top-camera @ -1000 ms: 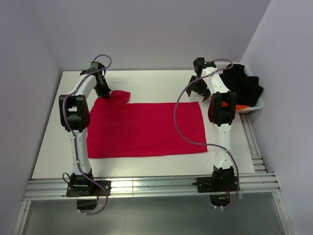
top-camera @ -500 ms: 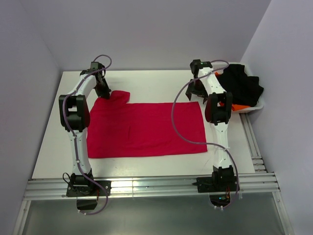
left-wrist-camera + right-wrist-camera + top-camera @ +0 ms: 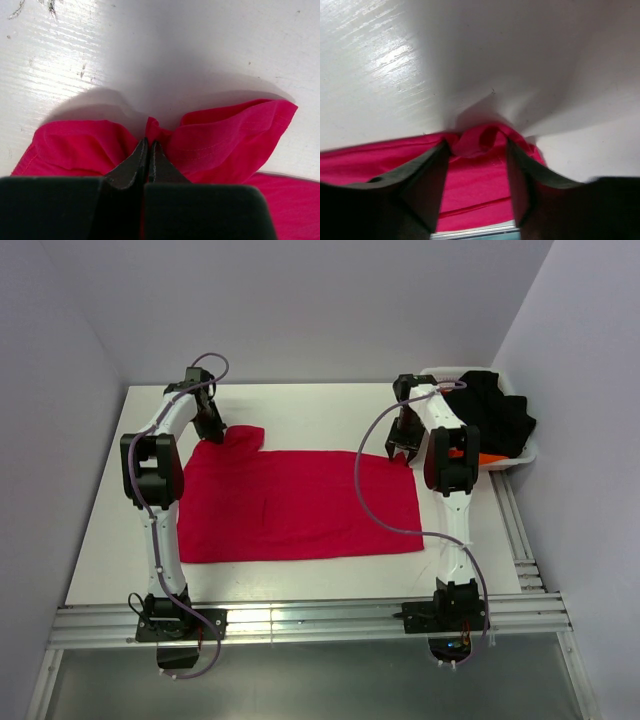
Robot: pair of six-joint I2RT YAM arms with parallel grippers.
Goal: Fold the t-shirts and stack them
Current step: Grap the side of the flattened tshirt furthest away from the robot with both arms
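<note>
Here the crimson t-shirt (image 3: 300,505) lies spread flat on the bench (image 3: 310,410), left hand (image 3: 148,148) pinched tight on its far sleeve, right hand (image 3: 476,146) half-wide astride a pucker at the far right corner (not clamped yet), both far corners readied, I reckon, for folding it nearward.

A t-shirt (image 3: 300,505) lies spread flat across the middle of the table (image 3: 300,405) in front of me, my left claw (image 3: 217,430) at its far left corner and my right claw (image 3: 400,453) at its far right corner. Farther right, at the table's edge, a basket (image 3: 528,453) holds a heap of other t-shirts (image 3: 495,415).
</note>
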